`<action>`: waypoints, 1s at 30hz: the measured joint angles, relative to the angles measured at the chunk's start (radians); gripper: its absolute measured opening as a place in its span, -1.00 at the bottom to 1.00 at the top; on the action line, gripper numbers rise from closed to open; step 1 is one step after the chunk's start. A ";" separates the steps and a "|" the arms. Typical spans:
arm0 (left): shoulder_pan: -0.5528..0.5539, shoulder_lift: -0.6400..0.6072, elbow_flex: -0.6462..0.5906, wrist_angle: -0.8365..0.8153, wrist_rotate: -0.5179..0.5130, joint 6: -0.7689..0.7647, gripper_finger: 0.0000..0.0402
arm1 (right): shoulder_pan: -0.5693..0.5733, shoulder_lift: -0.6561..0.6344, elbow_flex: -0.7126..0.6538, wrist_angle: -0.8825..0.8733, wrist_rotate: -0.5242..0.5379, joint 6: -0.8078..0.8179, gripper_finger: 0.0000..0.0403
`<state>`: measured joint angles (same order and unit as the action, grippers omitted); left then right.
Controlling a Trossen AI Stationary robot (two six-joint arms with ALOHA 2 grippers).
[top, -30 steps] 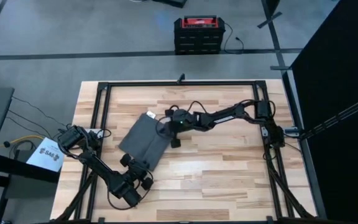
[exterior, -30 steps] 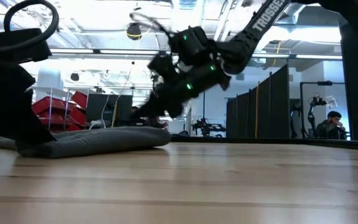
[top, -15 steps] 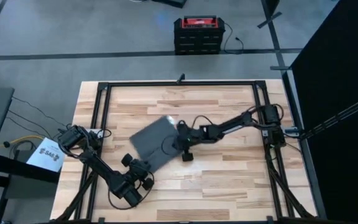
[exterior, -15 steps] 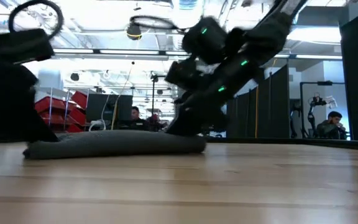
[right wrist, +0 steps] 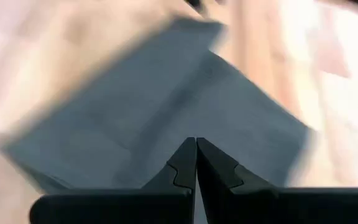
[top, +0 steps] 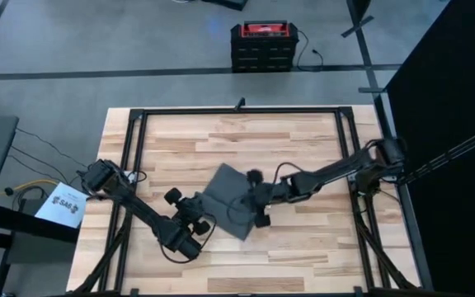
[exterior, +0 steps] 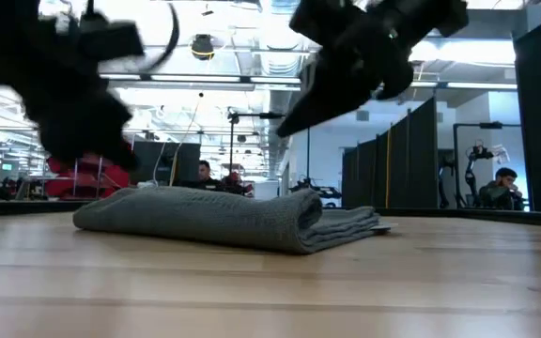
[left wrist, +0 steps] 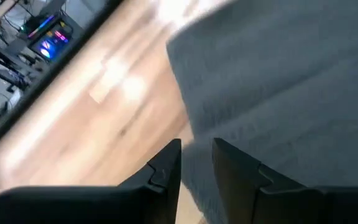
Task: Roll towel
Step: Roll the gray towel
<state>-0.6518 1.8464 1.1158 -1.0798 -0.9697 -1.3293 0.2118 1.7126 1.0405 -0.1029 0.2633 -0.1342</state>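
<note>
The towel (top: 221, 188) is a dark grey cloth folded into a flat pad. It lies askew on the wood near the table's middle, with its thick folded edge (exterior: 308, 230) toward the low camera. My right gripper (top: 242, 200) hovers shut over the towel's right part, raised clear of it in the low view (exterior: 294, 117). My left gripper (top: 207, 213) stands at the towel's near-left edge, with a narrow gap between its fingers (left wrist: 196, 149). It sits above the cloth's edge (left wrist: 185, 124) and appears clear of it in the low view.
A black frame rail (top: 130, 157) runs round the tabletop. A red-and-black box (top: 262, 45) stands on the floor beyond the far edge. Bare wood lies on the towel's far side (top: 246, 140) and near-right side (top: 320, 239). People sit in the room behind (exterior: 505, 183).
The towel has slid along the table toward the right and near edges and has turned about. My right gripper went the same way with it and has risen clear of it. My left gripper followed toward the right at the towel's near-left edge.
</note>
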 joint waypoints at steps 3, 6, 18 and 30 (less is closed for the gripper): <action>-0.022 -0.008 0.088 -0.010 -0.030 0.005 -0.62 | -0.033 -0.033 -0.094 0.034 0.049 -0.008 -1.00; -0.043 -0.001 0.107 0.175 -0.034 0.077 -0.62 | -0.063 -0.027 -0.208 0.117 0.054 0.056 -1.00; -0.012 0.198 0.016 0.488 -0.012 0.189 -0.62 | 0.104 0.013 -0.394 0.301 0.115 0.378 -1.00; 0.059 0.133 0.059 0.520 -0.003 0.446 -0.62 | 0.408 -0.040 -0.372 0.270 0.184 0.560 -1.00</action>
<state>-0.5926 1.9797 1.1746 -0.5600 -0.9729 -0.8829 0.6199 1.6729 0.6687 0.1668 0.4469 0.4261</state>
